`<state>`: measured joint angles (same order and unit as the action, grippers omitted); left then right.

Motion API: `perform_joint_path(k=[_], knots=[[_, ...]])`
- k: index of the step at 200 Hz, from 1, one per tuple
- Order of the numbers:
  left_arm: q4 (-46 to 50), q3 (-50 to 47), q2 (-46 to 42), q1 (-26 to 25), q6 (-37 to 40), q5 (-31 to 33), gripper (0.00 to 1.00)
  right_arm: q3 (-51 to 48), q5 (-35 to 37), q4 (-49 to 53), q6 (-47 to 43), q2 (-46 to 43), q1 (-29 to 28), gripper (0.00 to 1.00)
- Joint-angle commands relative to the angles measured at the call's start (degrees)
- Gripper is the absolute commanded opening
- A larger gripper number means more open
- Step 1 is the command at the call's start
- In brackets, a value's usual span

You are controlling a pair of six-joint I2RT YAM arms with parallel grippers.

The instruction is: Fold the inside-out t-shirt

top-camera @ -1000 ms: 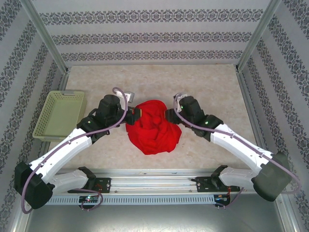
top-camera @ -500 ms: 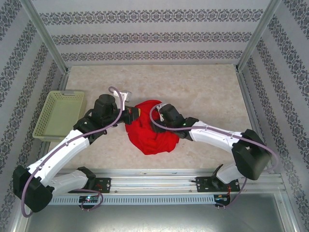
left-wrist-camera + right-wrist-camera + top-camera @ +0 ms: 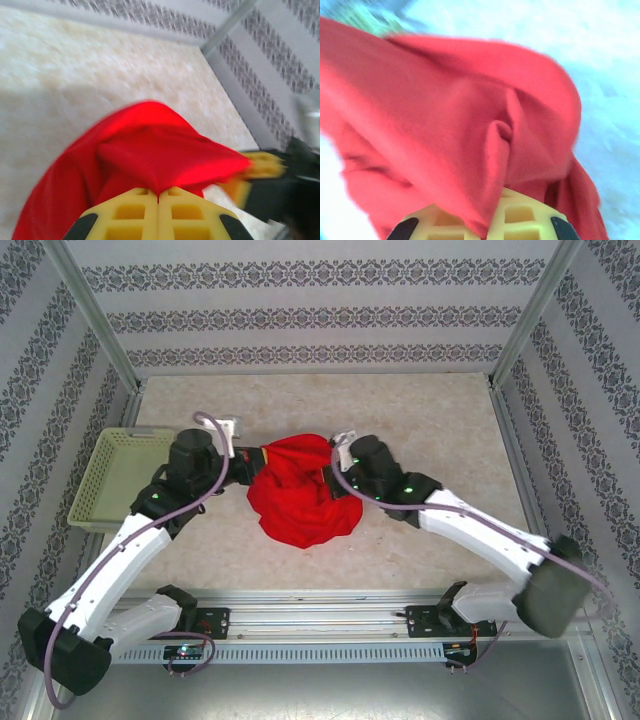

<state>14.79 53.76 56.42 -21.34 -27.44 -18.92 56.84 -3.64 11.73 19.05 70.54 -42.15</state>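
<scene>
The red t-shirt (image 3: 300, 502) hangs bunched between both arms at the table's middle, its lower part resting on the tabletop. My left gripper (image 3: 258, 457) is shut on the shirt's upper left edge; in the left wrist view the yellow jaws meet with red cloth (image 3: 150, 155) pinched at their tips (image 3: 159, 192). My right gripper (image 3: 333, 476) is shut on the upper right edge; the right wrist view has cloth (image 3: 470, 145) draped over and caught between its yellow fingers (image 3: 525, 215). The right gripper's yellow fingers (image 3: 260, 167) appear blurred in the left wrist view.
A pale green basket (image 3: 122, 478) sits at the table's left edge, beside my left arm. Patterned walls and metal posts (image 3: 95, 325) enclose the table. Bare beige tabletop (image 3: 440, 420) spreads behind and to the right of the shirt.
Both grippers have shifted left, the left one also toward the back, with the shirt, lifting its top edge. The right arm's elbow swung back out to the right after reaching in.
</scene>
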Motion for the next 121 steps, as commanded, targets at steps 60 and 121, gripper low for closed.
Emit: perform_joint_path(k=[60, 121], knots=[[-23.26, -4.47, -0.99, 2.55, -9.09, -18.35, 0.00, -3.45, -10.20, -0.78, 5.13, -15.80, 6.69, 0.00], [16.53, 7.79, 22.45, 2.61, -0.09, 6.27, 0.37, -4.76, -13.65, -5.13, 9.82, -8.52, 7.48, 0.00]])
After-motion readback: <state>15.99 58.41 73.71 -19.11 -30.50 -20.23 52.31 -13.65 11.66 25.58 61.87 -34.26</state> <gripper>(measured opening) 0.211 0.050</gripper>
